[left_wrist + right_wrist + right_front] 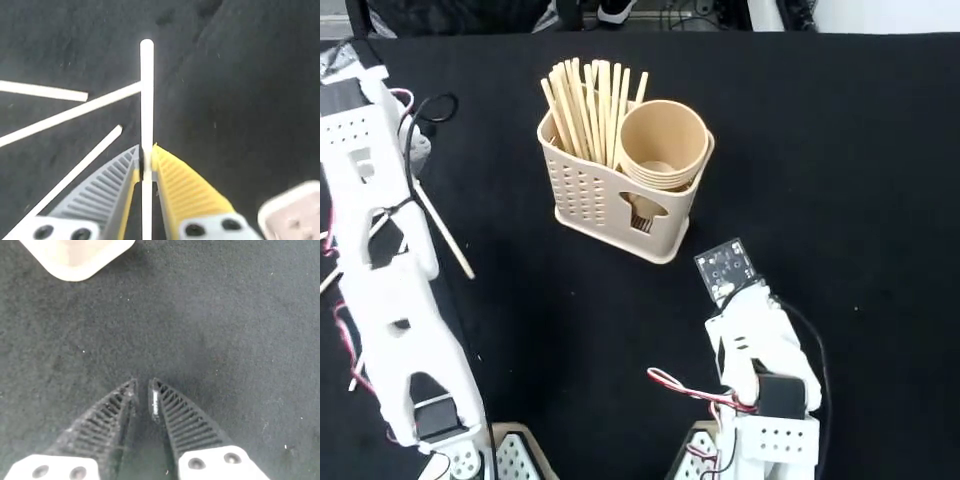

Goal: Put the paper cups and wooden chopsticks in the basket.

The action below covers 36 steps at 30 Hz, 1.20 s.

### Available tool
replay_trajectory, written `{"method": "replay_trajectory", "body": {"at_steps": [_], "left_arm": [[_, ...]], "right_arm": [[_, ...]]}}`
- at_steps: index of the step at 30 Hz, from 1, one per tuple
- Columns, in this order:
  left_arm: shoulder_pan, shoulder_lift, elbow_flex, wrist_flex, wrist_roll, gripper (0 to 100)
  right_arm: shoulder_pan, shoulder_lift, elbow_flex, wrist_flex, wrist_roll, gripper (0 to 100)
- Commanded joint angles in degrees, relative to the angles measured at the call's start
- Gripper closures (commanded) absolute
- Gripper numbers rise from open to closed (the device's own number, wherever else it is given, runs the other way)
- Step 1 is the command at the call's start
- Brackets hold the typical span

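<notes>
Left gripper (146, 162) pinches one chopstick (146, 90); we see our right gripper (142, 390) all but closed, holding nothing. Basket (590, 195), upper centre of the high view, holds paper cups (663, 140) and more chopsticks (585, 105)

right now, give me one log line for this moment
left gripper shut on chopstick | right gripper shut, empty, near basket | cups and chopsticks in basket | loose chopsticks on table

1. The basket (75, 260) is cut off by the frame edge in the right wrist view.
2. In the left wrist view, the held chopstick (146, 90) and 3 loose chopsticks (70, 114) are cut by frame edges.
3. In the high view, the paper cups (663, 145) are hidden low down by the basket wall; their count cannot be told.
</notes>
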Motion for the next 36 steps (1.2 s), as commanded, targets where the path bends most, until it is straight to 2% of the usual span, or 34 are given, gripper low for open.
{"method": "replay_trajectory", "body": {"at_steps": [1, 6, 12, 17, 21, 24, 26, 28, 33, 36], "left_arm": [[3.03, -16.26, 10.95, -0.97, -1.76, 97], [5.23, -30.24, 27.74, -11.78, -1.32, 97], [7.87, -50.99, 58.33, -33.49, -1.23, 97], [8.48, -73.58, 82.24, -59.34, -1.23, 97], [13.67, -90.02, 100.26, -83.16, -1.58, 97], [18.33, -100.92, 109.76, -100.84, -1.49, 97], [21.41, -106.2, 111.08, -109.89, -1.76, 97], [24.31, -107.43, 108.18, -111.91, -1.76, 97], [29.49, -102.42, 93.41, -99.08, -1.76, 97], [31.96, -95.12, 90.59, -97.85, -1.76, 97]], "right_arm": [[-0.62, -4.09, -0.31, -0.97, 0.18, 94.6], [-0.62, -4.09, -0.4, -0.97, 0.18, 94.6], [-0.62, -4.09, -0.4, -0.97, 0.18, 94.6], [-0.62, -4.09, -0.4, -0.97, 0.18, 94.6], [-0.62, -4.09, -0.4, -0.97, 0.18, 94.6], [-0.62, -4.09, -0.4, -0.97, 0.18, 94.6], [-0.62, -4.09, -0.4, -0.97, 0.18, 94.6], [-0.62, -4.09, -0.4, -0.97, 0.18, 94.6], [-0.62, -4.09, -0.4, -0.97, 0.18, 94.6], [-0.62, -4.09, -0.4, -0.97, 0.18, 94.6]]}}
